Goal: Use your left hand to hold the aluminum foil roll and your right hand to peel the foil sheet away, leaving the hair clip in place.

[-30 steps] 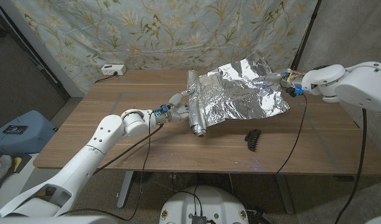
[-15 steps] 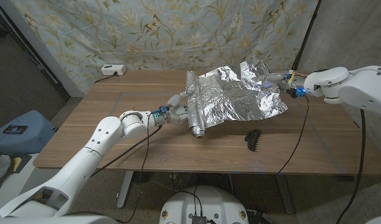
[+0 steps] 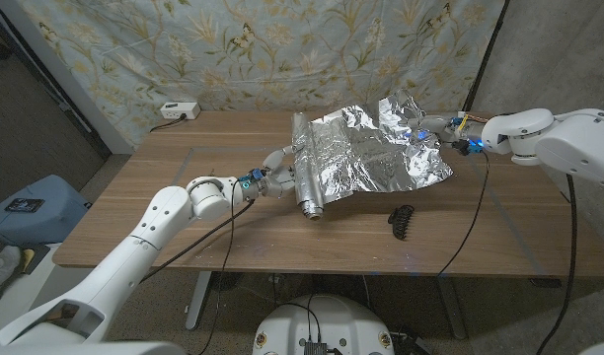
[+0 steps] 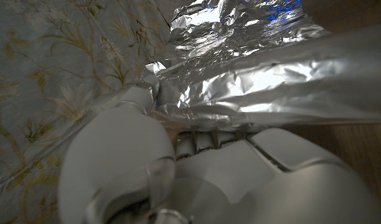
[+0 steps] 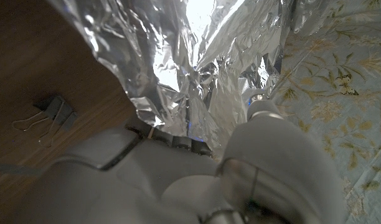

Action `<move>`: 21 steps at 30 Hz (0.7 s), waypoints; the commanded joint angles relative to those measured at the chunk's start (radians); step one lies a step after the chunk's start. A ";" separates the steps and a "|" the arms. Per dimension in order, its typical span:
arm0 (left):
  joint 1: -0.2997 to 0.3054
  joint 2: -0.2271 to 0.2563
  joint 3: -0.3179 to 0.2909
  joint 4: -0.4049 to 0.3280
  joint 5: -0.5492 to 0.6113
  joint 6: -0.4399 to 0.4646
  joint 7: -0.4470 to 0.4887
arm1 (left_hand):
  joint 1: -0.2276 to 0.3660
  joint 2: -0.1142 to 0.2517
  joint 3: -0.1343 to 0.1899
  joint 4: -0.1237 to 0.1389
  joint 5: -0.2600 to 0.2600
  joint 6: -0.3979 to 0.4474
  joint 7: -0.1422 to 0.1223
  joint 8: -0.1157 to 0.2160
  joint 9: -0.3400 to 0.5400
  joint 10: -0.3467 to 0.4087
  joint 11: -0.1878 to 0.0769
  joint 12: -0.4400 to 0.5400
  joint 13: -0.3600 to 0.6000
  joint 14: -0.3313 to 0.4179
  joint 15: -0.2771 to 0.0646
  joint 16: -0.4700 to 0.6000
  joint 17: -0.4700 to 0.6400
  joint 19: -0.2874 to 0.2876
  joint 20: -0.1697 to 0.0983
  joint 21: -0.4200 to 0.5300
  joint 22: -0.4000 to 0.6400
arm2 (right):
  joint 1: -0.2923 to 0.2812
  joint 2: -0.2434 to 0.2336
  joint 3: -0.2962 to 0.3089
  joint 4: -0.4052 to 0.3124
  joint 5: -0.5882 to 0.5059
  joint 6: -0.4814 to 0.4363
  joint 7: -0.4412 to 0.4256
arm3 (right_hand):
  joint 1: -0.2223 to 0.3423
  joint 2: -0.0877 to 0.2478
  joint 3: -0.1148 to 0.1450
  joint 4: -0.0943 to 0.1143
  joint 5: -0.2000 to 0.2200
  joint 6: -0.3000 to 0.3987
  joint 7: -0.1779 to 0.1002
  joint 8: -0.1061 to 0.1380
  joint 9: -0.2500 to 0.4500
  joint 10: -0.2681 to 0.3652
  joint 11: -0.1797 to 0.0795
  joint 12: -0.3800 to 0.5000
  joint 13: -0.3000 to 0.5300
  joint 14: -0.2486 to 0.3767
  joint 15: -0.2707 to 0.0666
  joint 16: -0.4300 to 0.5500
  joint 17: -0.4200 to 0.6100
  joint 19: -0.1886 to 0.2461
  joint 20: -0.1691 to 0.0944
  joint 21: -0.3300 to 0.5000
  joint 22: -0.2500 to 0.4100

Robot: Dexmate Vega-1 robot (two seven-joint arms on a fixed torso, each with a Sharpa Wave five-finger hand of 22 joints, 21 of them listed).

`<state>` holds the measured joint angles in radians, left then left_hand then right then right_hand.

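From the head camera I see my left hand (image 3: 278,176) against the side of the long silver aluminium foil roll (image 3: 304,163), which is held up above the brown wooden table (image 3: 184,197) with one end pointing toward the near edge. In the left wrist view that hand (image 4: 197,168) presses up to the roll (image 4: 284,87), but its fingers are tucked under the foil, so I cannot tell how far they wrap around it.

The crinkled silver foil sheet (image 3: 381,153) spreads from the roll toward my right hand (image 3: 432,130), with its far corner lifted off the table. In the right wrist view my right hand (image 5: 178,168) sits at the sheet's (image 5: 197,74) edge; the foil covers the fingertips, so I judge it pinched but cannot see the contact itself.

The small black hair clip (image 3: 402,220) lies on bare wood nearer the front edge, apart from the sheet. A grey clip-shaped object (image 5: 50,112) shows on the wood in the right wrist view, too blurred to identify.

A white power strip (image 3: 178,110) sits at the table's far left corner.
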<state>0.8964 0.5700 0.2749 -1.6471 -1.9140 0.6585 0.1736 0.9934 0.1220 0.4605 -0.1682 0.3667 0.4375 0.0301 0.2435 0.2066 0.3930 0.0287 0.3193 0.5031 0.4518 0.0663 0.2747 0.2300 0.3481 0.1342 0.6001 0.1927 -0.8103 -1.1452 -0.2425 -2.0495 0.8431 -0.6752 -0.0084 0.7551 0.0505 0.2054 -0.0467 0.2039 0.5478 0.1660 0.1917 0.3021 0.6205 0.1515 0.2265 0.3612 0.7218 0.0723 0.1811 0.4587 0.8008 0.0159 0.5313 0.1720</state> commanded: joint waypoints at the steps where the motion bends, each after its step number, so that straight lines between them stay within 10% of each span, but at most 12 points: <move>1: -0.001 0.000 0.002 -0.003 0.005 -0.011 -0.008 | 0.009 0.000 0.007 0.004 0.004 0.007 0.001 -0.001 0.002 0.005 -0.002 -0.001 0.004 -0.001 0.005 0.001 0.005 -0.002 0.005 0.008 0.004 | -0.005 0.009 0.002 0.042 0.010 0.027 0.002 | 0.001 0.009 0.000 -0.007 0.008 -0.010 0.007 -0.001 -0.001 -0.015 0.000 -0.010 -0.002 -0.016 0.001 -0.003 -0.004 -0.008 0.003 -0.009 0.004; 21: -0.023 -0.031 0.017 0.042 0.016 -0.001 -0.055 | -0.020 -0.021 -0.019 0.015 -0.004 -0.070 0.002 -0.038 0.003 -0.062 0.026 -0.031 0.008 -0.044 0.033 -0.014 0.012 -0.041 0.025 -0.003 0.004 | 0.034 -0.003 -0.028 0.068 0.001 0.008 0.047 | 0.002 0.013 0.002 -0.013 0.009 -0.009 0.003 0.005 -0.012 -0.004 0.001 -0.012 -0.009 -0.020 0.004 0.008 -0.018 -0.013 0.008 -0.018 0.004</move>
<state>0.8830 0.5543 0.2857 -1.6294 -1.9056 0.6494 0.1469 0.9762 0.1049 0.4464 -0.1541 0.3668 0.3746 0.0319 0.2072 0.2073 0.3389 0.0536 0.2919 0.5080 0.4120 0.0982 0.2623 0.2396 0.3138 0.1607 0.6001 0.1927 -0.8109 -1.1438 -0.2433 -2.0038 0.8505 -0.6475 0.0157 0.7510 0.0547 0.2043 -0.0567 0.2039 0.5337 0.1661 0.1917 0.2893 0.6098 0.1513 0.2147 0.3524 0.7005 0.0771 0.1814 0.4402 0.7868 0.0161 0.5139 0.1748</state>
